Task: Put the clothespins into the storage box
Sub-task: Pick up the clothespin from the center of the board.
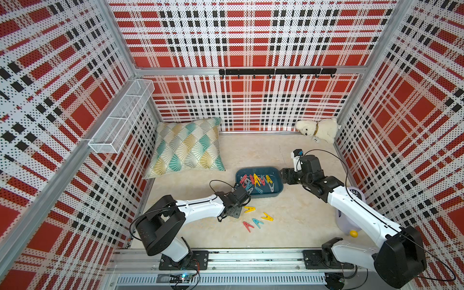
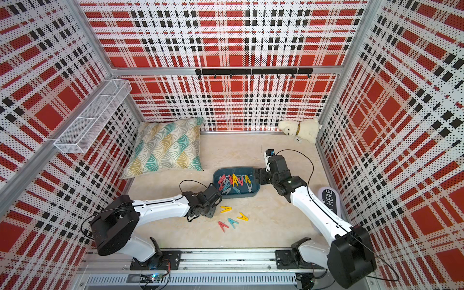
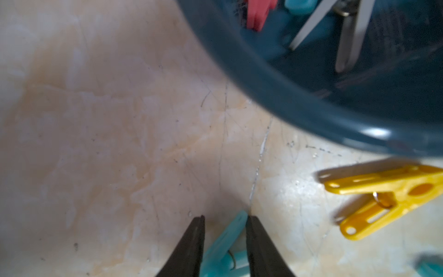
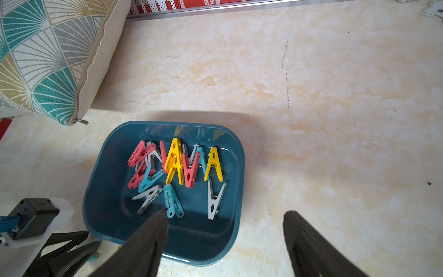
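Your left gripper (image 3: 225,218): part open around a teal clothespin (image 3: 223,242), just outside the storage box (image 4: 107,211), at the corner nearest that arm. Your right gripper (image 4: 226,212): jaws wide apart, holding nothing, poised at the box's opposite end. Inside the box: heap of clothespins (image 4: 177,163) in red, yellow, teal and grey. On the table (image 1: 301,213) beside the box: four loose clothespins (image 1: 257,222).

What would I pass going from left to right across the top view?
In a top view: white wire mesh basket → fan-patterned teal and yellow fabric cushion → dark teal plastic storage box → white plush dog.
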`<state>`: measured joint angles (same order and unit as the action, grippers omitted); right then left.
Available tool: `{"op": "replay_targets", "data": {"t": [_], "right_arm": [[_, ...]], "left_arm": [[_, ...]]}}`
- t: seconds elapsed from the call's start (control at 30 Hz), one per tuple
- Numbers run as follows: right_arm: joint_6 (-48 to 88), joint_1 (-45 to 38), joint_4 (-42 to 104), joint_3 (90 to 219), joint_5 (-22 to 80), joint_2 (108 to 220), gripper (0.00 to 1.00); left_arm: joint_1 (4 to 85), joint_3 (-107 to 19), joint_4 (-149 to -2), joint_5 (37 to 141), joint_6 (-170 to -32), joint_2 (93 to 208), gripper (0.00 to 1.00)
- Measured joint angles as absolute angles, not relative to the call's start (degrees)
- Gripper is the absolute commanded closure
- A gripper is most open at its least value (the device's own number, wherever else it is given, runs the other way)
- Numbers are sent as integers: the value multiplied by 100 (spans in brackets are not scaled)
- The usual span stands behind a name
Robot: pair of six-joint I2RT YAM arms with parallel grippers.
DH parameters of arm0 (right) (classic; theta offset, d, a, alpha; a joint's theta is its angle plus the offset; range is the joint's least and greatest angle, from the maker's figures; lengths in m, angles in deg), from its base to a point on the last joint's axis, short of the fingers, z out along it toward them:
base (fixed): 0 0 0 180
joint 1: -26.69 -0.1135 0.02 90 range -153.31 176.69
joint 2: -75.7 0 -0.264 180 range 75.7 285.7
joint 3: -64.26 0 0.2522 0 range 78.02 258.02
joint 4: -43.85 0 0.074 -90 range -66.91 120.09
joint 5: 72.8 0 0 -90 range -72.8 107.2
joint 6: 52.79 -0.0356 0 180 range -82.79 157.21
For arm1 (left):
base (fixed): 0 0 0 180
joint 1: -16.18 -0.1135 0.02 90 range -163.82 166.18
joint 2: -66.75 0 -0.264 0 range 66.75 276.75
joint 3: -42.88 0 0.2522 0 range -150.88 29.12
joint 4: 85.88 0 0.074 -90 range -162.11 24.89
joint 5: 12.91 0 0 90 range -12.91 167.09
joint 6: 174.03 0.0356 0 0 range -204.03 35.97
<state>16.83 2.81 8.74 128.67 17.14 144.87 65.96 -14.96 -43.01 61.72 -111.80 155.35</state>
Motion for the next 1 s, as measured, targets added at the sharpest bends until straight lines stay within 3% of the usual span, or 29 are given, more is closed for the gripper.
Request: {"op": "replay_targets", "data": {"t": [0.73, 1.0], "right_arm": [[1683, 281, 874, 12865, 1719, 14480, 17], [1681, 281, 870, 12865, 1760, 14483, 16]], "left_arm": [[6693, -1474, -4299, 6554, -11221, 15480, 90], [6972, -1646, -3947, 6528, -11357, 14672, 91]]}}
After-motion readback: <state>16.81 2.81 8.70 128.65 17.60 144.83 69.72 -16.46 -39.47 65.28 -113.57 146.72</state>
